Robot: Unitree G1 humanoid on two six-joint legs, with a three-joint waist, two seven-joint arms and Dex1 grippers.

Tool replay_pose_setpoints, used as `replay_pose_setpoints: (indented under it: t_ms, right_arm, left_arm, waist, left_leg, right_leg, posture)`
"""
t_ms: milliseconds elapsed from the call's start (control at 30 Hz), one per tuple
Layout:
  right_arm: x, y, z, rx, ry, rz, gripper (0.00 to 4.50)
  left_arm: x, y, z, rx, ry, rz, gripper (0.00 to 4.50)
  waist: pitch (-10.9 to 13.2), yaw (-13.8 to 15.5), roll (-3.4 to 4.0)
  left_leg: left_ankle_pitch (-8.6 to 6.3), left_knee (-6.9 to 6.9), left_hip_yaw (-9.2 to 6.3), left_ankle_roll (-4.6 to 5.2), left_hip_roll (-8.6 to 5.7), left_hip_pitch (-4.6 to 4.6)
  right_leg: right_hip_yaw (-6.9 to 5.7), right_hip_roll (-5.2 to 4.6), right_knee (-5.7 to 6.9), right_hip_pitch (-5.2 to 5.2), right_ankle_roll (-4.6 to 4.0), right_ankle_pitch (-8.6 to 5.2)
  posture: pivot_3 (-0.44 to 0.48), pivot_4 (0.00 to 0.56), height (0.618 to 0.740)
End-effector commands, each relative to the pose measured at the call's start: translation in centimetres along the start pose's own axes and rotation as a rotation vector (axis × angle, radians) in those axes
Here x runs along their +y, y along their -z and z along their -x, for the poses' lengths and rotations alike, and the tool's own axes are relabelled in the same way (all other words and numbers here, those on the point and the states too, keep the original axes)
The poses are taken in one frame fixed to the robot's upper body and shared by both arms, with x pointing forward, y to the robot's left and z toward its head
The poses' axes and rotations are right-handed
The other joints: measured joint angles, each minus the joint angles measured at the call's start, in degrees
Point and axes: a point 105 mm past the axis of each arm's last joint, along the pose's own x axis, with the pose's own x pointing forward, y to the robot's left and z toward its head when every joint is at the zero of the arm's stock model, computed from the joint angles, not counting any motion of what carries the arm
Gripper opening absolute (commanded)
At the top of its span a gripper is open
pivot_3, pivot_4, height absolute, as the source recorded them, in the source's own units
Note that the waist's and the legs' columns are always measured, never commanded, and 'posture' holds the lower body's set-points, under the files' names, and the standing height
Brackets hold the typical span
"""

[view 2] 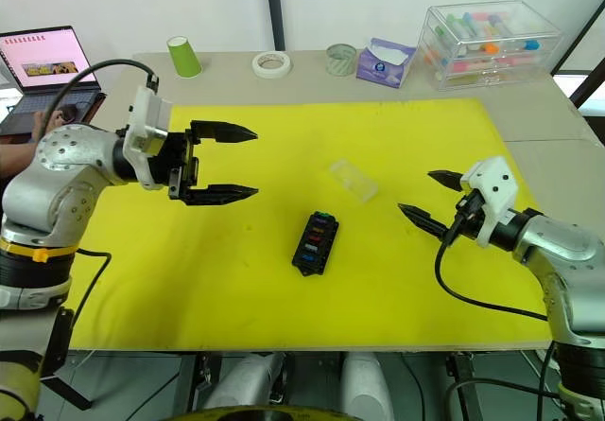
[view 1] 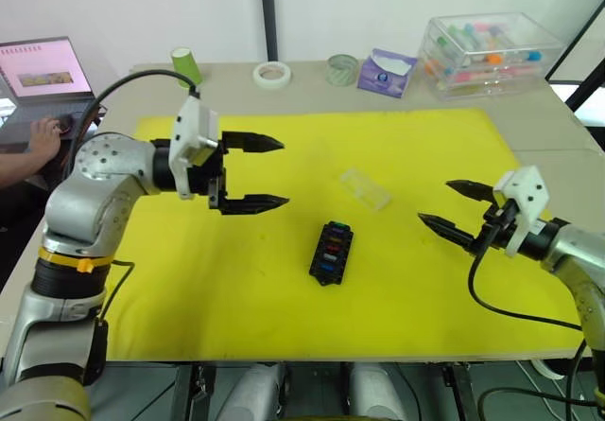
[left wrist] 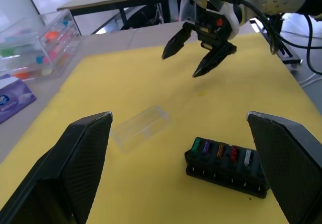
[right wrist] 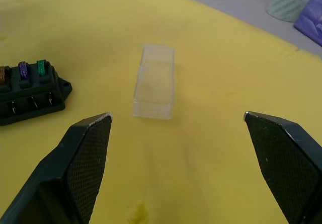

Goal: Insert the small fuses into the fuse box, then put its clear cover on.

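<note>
The black fuse box (view 1: 331, 253) lies in the middle of the yellow mat (view 1: 425, 279), with several small coloured fuses (left wrist: 221, 150) standing in its row of slots. The clear cover (view 1: 365, 188) rests on the mat just behind and to the right of the box, apart from it. My left gripper (view 1: 272, 171) hovers open to the left of the box and above the mat, holding nothing. Off to the right, my right gripper (view 1: 456, 205) is open too, empty, pointing toward the cover (right wrist: 154, 81).
Along the table's back edge stand a green cup (view 1: 186, 65), a white tape roll (view 1: 272, 74), a clear tape roll (view 1: 342, 69), a purple tissue pack (view 1: 385, 71) and a large clear storage box (view 1: 490, 54). A laptop (view 1: 45, 71) and a person's hand (view 1: 43, 137) are at far left.
</note>
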Motion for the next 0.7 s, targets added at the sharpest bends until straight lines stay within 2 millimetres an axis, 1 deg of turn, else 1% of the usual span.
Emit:
replay_pose_setpoints:
  t_ms: [33,100,167,233,367,567,700]
  right_arm:
    - [0.2,-0.9,-0.9,-0.033,0.007,0.041,4.45]
    - [0.2,-0.9,-1.2,-0.034,0.010,0.042,4.45]
    - [0.8,0.0,-2.7,-0.028,-0.011,0.013,4.45]
    - [0.9,0.7,-4.0,-0.029,-0.014,-0.015,4.45]
    - [0.4,1.7,-5.5,-0.027,-0.004,-0.035,4.45]
    - [-0.1,2.6,-6.9,-0.043,0.026,-0.077,4.45]
    - [-0.4,3.2,-7.5,-0.051,0.041,-0.090,4.45]
  left_arm:
    - [0.3,-0.6,0.1,0.004,-0.010,-0.051,4.50]
    - [0.3,-0.5,0.1,0.007,-0.010,-0.051,4.50]
    - [0.4,-0.3,0.1,0.009,-0.017,-0.046,4.50]
    - [0.4,-0.3,0.0,0.008,-0.020,-0.046,4.50]
    - [0.3,0.0,-0.1,0.009,-0.028,-0.048,4.50]
    - [0.0,0.2,0.3,0.023,-0.038,-0.041,4.50]
    - [-0.2,0.1,0.4,0.027,-0.044,-0.042,4.50]
  waist:
    - [0.00,-0.02,0.00]
    - [0.00,0.20,0.00]
    - [0.00,0.43,-0.01]
    - [0.00,0.43,-0.01]
    - [0.01,0.66,0.00]
    - [0.01,0.45,0.00]
    - [0.01,0.47,0.00]
  left_leg:
    - [0.00,0.00,0.00,0.00,0.00,0.00]
    - [0.00,0.01,0.00,0.00,0.00,-0.01]
    - [0.00,0.02,0.00,0.00,-0.01,-0.01]
    - [0.00,0.04,-0.01,0.00,-0.01,0.00]
    - [0.00,0.02,0.00,0.00,-0.01,-0.02]
    - [0.00,0.05,-0.02,0.00,-0.02,-0.02]
    - [0.00,0.05,-0.02,0.00,-0.02,-0.02]
  right_leg:
    - [0.00,0.00,0.00,0.00,0.00,0.00]
    - [-0.01,0.00,0.00,0.00,0.00,0.00]
    - [0.00,0.00,0.00,0.01,0.00,0.00]
    - [0.00,0.02,0.01,0.01,-0.01,0.00]
    - [0.00,0.02,-0.01,-0.02,-0.01,0.01]
    - [-0.01,0.03,0.02,-0.02,-0.02,0.01]
    - [-0.01,0.03,0.01,-0.02,-0.01,0.01]
  posture:
    - [0.000,0.150,0.740]
    - [0.000,0.150,0.740]
    - [0.000,0.150,0.740]
    - [0.000,0.150,0.740]
    - [0.000,0.150,0.740]
    - [0.000,0.150,0.740]
    - [0.000,0.150,0.740]
